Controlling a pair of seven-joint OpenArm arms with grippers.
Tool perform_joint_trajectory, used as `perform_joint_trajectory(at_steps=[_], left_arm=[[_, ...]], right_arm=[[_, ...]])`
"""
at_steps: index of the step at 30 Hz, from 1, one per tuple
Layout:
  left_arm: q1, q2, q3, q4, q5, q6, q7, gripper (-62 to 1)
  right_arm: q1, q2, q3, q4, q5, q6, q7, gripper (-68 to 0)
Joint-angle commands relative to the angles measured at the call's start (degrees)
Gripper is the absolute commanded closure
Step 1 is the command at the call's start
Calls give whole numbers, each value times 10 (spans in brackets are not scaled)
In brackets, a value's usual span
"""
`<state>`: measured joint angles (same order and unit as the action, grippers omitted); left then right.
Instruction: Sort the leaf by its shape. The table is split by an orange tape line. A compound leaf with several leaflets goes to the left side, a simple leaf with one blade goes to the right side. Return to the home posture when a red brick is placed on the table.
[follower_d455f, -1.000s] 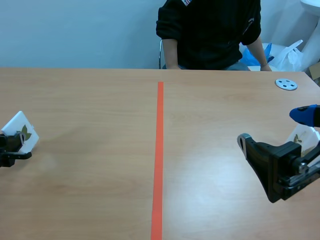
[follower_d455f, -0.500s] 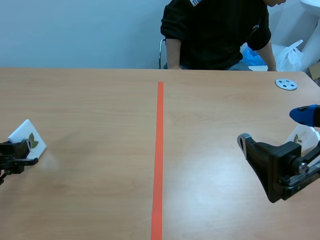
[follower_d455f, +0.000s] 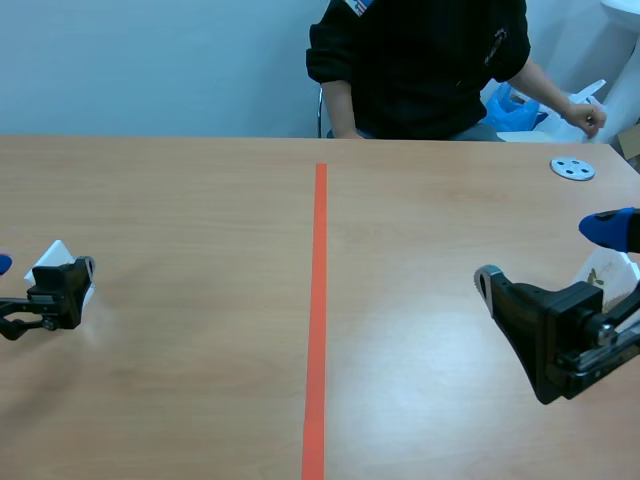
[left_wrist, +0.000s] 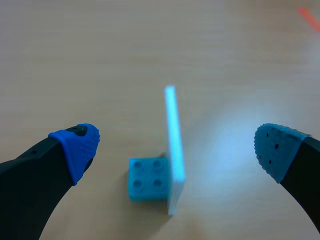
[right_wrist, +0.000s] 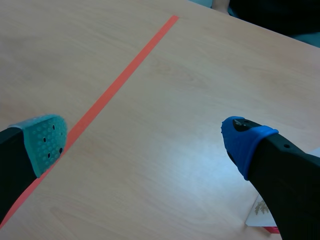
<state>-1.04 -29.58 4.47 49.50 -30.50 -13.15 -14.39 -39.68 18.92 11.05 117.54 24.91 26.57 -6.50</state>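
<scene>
At the far left of the table a white leaf card (follower_d455f: 52, 255) stands upright, and my left gripper (follower_d455f: 42, 270) is open around it. In the left wrist view the card (left_wrist: 174, 145) shows edge-on on a small blue brick base (left_wrist: 147, 179), free between the blue pads (left_wrist: 80, 146); the left gripper (left_wrist: 177, 147) touches nothing. Its leaf picture is hidden. On the right side, a second white card (follower_d455f: 606, 272) with a brownish leaf stands behind my open right gripper (follower_d455f: 550, 255). In the right wrist view the gripper (right_wrist: 145, 135) is empty, and the card's corner (right_wrist: 260, 212) shows beside one finger.
The orange tape line (follower_d455f: 318, 300) runs down the table's middle. A person (follower_d455f: 420, 60) sits across the table with one hand out by white and blue bags (follower_d455f: 560, 110). A grey disc (follower_d455f: 572, 168) lies at the back right.
My left gripper has opened and let go of the card, which now stands on the table. The person's hand has moved out to the right. The right arm kept still.
</scene>
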Motion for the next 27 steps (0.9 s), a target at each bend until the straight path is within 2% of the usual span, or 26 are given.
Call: perform_joint_trajectory(at_steps=[1,9,16,19,27], left_arm=[[10,-13,-3,47,-5,-1,5,-623],[109,-28,-33,245,-3,-7,87,-623],[218,-28,-35,396,6,-46,122,-623],[259,-28,-35,449,16,-58,137,-623],[341,-28,-35,545,16,-59,186,-623]], right_arm=[[7,9,7,9,6,-2,9,-642],[7,9,7,9,6,-2,9,-642],[6,9,14,9,6,-2,9,-642],[6,9,25,9,6,-2,8,-642],[3,7,41,9,11,1,0,-660]])
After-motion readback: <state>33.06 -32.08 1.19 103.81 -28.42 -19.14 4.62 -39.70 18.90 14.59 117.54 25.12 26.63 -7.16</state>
